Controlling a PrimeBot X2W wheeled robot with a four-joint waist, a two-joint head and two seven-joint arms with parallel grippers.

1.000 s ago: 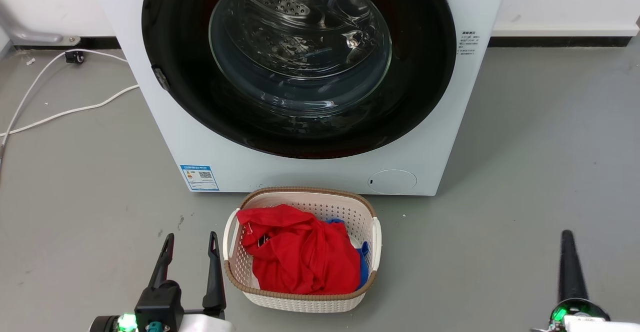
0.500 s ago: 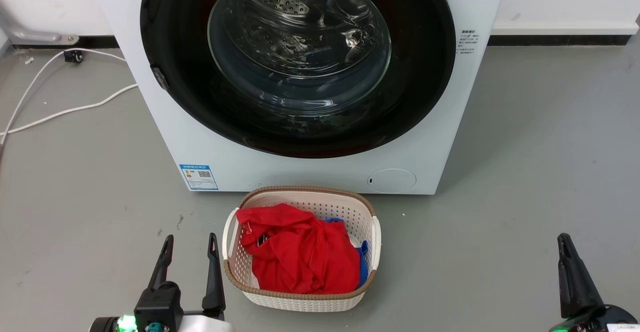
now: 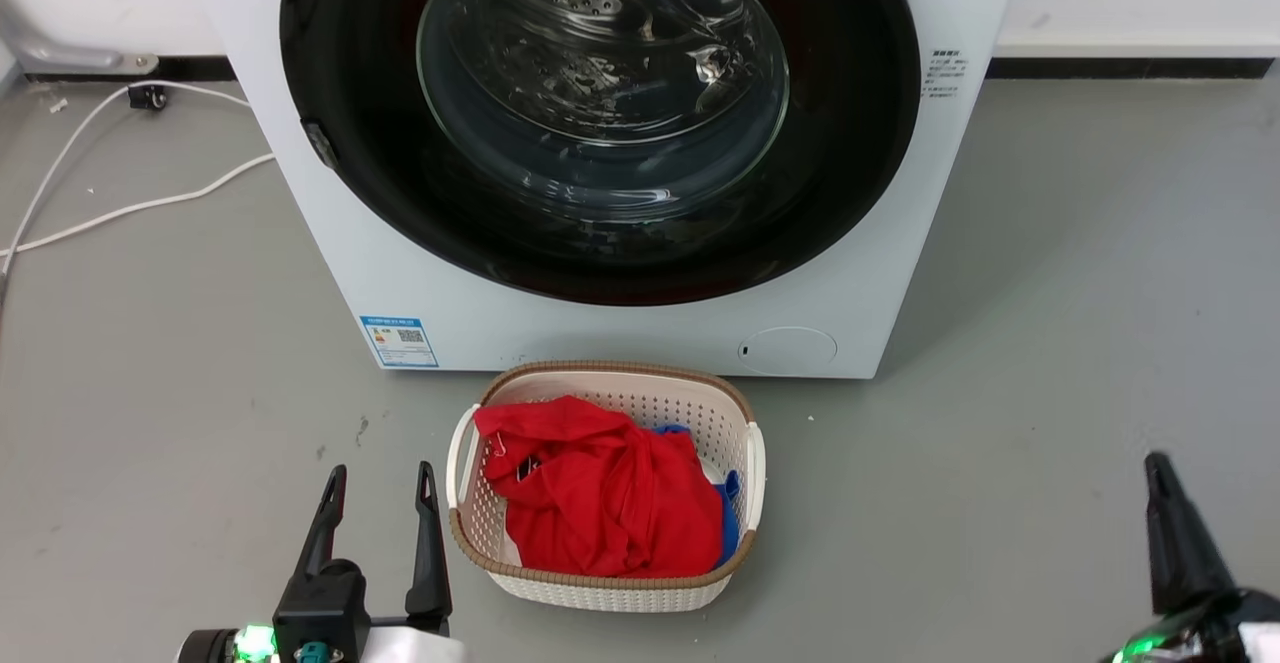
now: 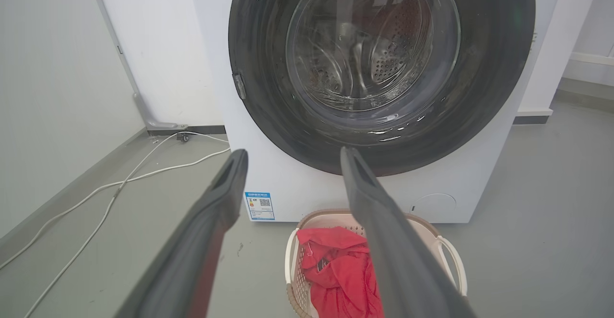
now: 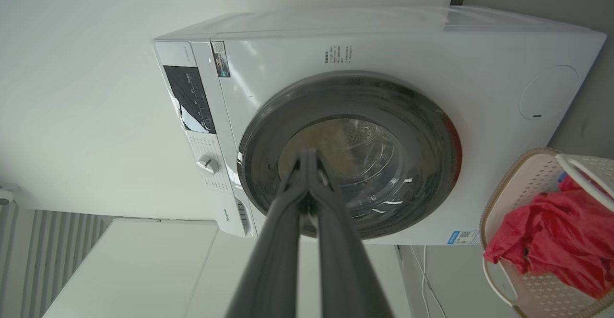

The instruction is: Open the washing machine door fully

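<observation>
Left pincer: fingers spread wide, empty, held level well above the grey floor, just left of the laundry basket. Right pincer: fingers pressed together, gripping nothing, far out to the right. Both are well apart from the washing machine door, which sits closed, flush in the front of the washing machine. Basket holds red cloth and stands just before the machine.

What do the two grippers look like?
The left gripper has two long, dark, tapering fingers on a black block, with a green light, a teal plug and white casing behind. The right gripper has matching dark fingers and a green light.
</observation>
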